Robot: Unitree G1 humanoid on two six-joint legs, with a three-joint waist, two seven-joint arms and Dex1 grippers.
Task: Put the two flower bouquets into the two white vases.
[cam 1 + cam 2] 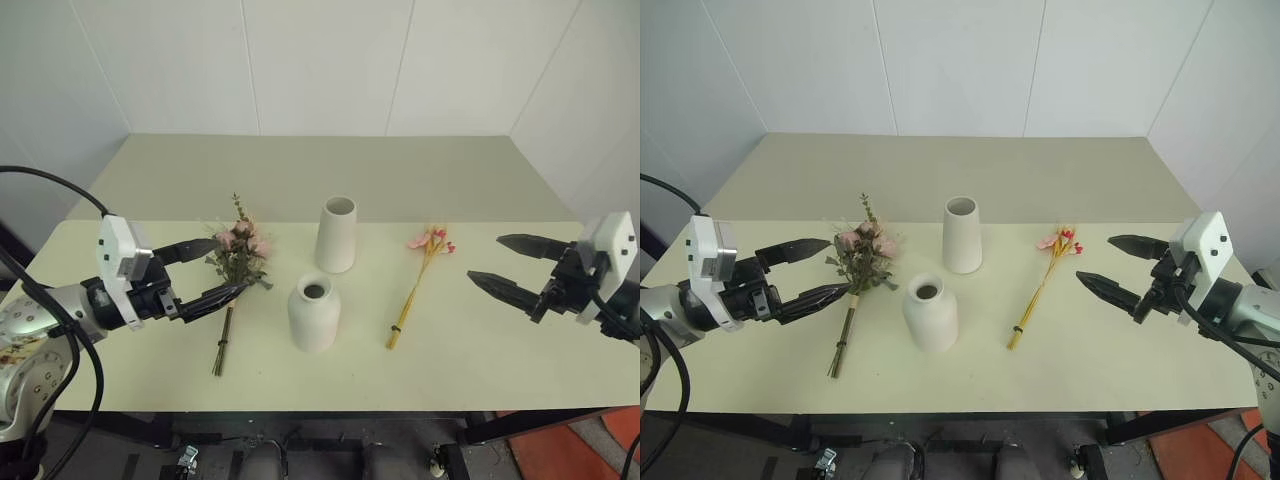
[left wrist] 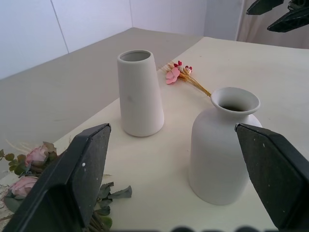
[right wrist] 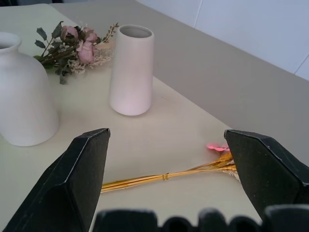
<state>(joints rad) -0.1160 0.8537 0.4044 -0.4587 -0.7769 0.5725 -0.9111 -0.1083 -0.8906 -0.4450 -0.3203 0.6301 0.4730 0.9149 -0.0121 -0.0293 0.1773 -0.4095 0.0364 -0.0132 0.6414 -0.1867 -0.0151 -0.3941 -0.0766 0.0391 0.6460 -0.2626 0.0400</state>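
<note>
Both vases, the tall tapered vase (image 1: 336, 234) and the short narrow-necked vase (image 1: 314, 313), look like smooth matt white ceramic. The bench (image 1: 480, 350) has a smooth, pale, matt top. The end effector fingers (image 2: 82, 169) are matt black with a finely grained face.

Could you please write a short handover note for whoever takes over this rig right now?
Left gripper: open, empty, raised beside the bushy bouquet.
Right gripper: open, empty, raised to the right of the slim bouquet.
Both bouquets lie flat on the table, one on each side of the vases.
The tall vase and the short vase stand upright mid-table, both without flowers.
Done: nothing yet.
Left: pick up each bouquet and put one into each vase.
</note>
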